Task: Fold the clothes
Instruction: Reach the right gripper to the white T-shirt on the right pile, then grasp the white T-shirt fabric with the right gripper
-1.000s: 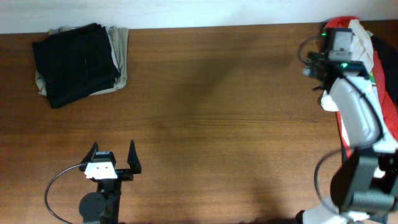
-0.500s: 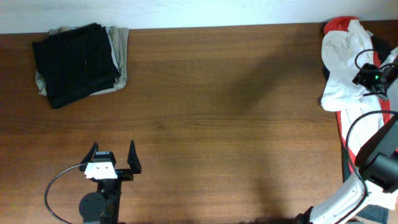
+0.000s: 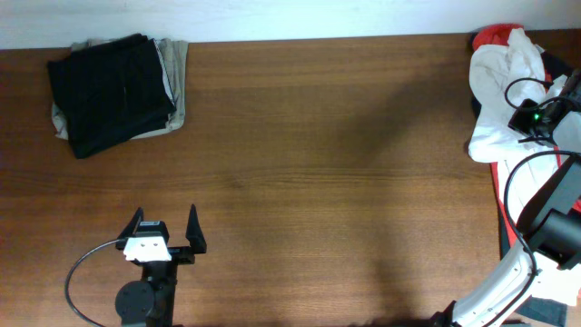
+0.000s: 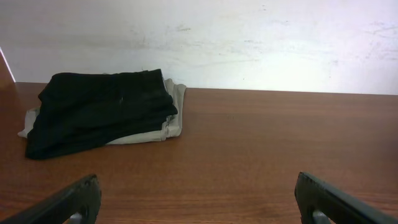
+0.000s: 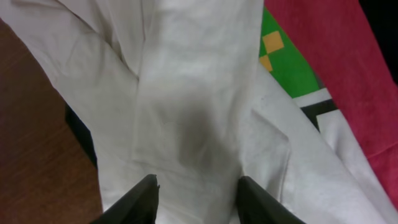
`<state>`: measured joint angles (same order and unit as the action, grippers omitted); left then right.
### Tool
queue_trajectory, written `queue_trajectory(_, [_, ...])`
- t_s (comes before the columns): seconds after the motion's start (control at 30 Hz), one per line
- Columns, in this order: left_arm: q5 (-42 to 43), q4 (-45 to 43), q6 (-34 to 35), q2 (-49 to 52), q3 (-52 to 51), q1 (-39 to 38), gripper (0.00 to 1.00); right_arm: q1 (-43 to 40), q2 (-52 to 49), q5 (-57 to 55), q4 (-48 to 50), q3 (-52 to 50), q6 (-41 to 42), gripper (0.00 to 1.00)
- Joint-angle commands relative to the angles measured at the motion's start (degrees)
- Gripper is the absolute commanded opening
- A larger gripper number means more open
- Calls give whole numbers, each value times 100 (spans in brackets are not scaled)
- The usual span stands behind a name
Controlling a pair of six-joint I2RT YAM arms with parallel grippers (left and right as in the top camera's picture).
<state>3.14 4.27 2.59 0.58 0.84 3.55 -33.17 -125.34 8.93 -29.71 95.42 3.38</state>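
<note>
The white T-shirt (image 5: 193, 93) lies crumpled directly under the right gripper (image 5: 196, 202). A raised ridge of its fabric runs between the two fingers (image 5: 144, 198) and on ahead of them. The fingers stand part-way apart astride that ridge, and I cannot tell whether they pinch it. To the right of the fingers, a red shirt (image 5: 323, 50) with a green patch (image 5: 283, 56) lies partly under the white cloth. To their left is the brown wooden table (image 3: 318, 163).

The left gripper (image 4: 198, 186) hangs released above bare wood with its fingers spread wide. A folded black and khaki pile (image 4: 99, 109) sits ahead and to their left, against the white wall (image 4: 249, 37).
</note>
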Motion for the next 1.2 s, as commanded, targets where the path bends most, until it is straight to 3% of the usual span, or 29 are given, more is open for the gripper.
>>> queue_trajectory(0.0, [4, 9, -92, -24, -35, 26, 99, 31, -105, -79, 9, 98, 0, 40])
queue_trajectory(0.17, [4, 9, -92, -24, -35, 26, 99, 31, -105, -79, 0, 98, 0, 33])
queue_trajectory(0.33, [4, 9, -94, -24, -35, 26, 99, 31, -105, -173, -4, 98, 4, 19])
queue_trajectory(0.47, [4, 9, -94, -24, -35, 26, 99, 31, -105, -363, -9, 98, 2, 19])
queue_trajectory(0.57, [4, 7, -92, -24, -35, 26, 99, 48, -105, -361, -13, 98, 2, 32])
queue_trajectory(0.67, [2, 7, -92, -24, -35, 26, 99, 68, -105, -363, -15, 98, -66, 34])
queue_trajectory(0.83, [4, 9, -92, -24, -35, 26, 99, 214, -105, -765, -46, 98, -341, 28])
queue_trajectory(1.17, [4, 7, -92, -24, -35, 26, 99, 433, -105, -1377, -44, 98, -339, 29])
